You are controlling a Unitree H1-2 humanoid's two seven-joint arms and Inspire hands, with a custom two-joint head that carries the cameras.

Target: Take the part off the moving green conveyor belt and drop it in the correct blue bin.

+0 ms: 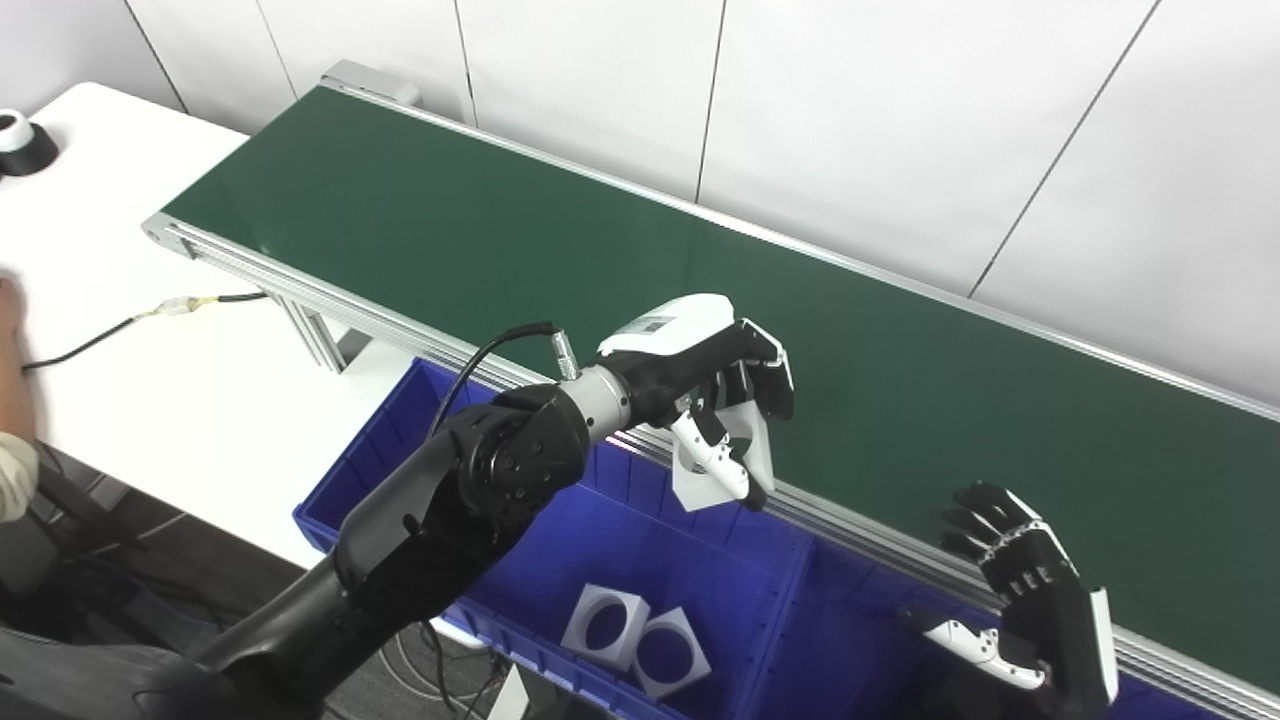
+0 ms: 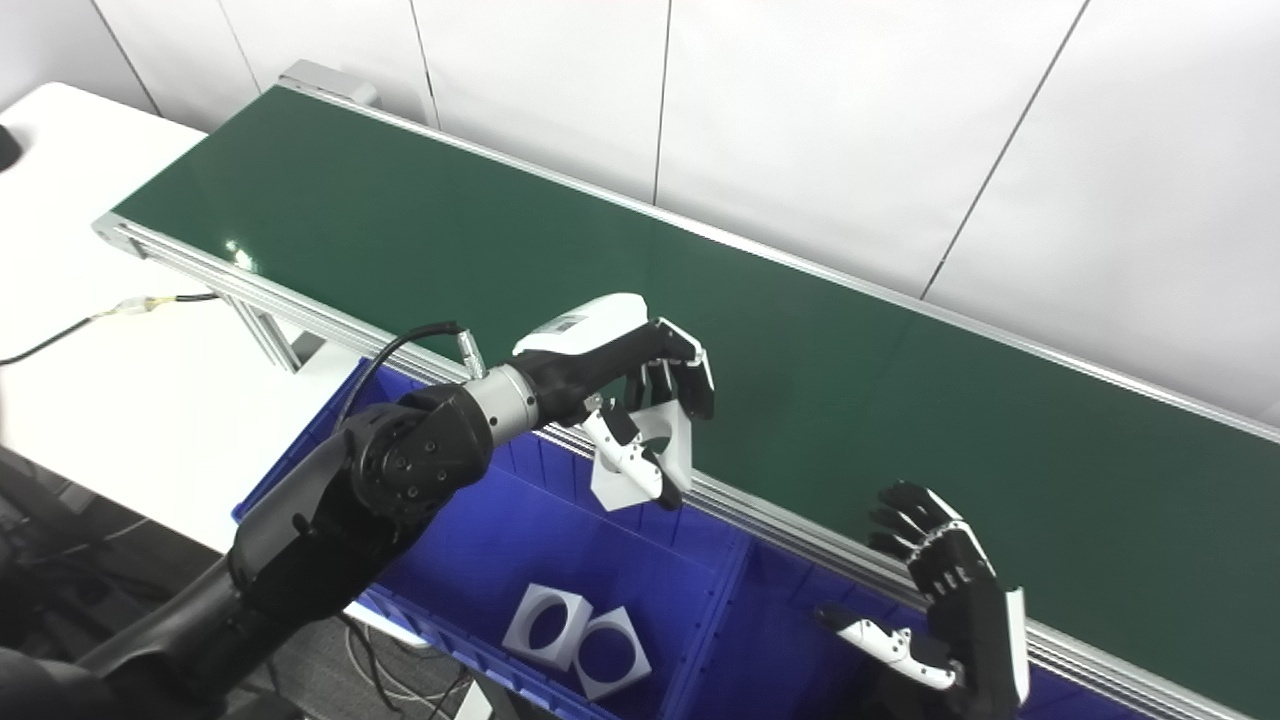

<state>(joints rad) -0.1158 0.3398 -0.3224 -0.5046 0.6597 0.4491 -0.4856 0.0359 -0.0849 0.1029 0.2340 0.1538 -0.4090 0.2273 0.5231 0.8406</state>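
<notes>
My left hand (image 1: 715, 385) hangs over the near rail of the green conveyor belt (image 1: 560, 250), shut on a white part (image 1: 745, 460) with a round hole, also seen as the white part (image 2: 665, 450) in the right eye view. The part dangles above the left compartment of the blue bin (image 1: 400, 440). Two similar white parts (image 1: 635, 635) lie on that compartment's floor. My right hand (image 1: 1025, 590) stands open, palm sideways, low at the right beside the belt's near rail, holding nothing. The belt surface carries no part.
A white table (image 1: 150, 380) lies to the left with a black cable (image 1: 100, 335) across it. A divider wall (image 1: 790, 600) splits the bin into compartments. A small black and white object (image 1: 20, 140) sits at the table's far left. White wall panels stand behind the belt.
</notes>
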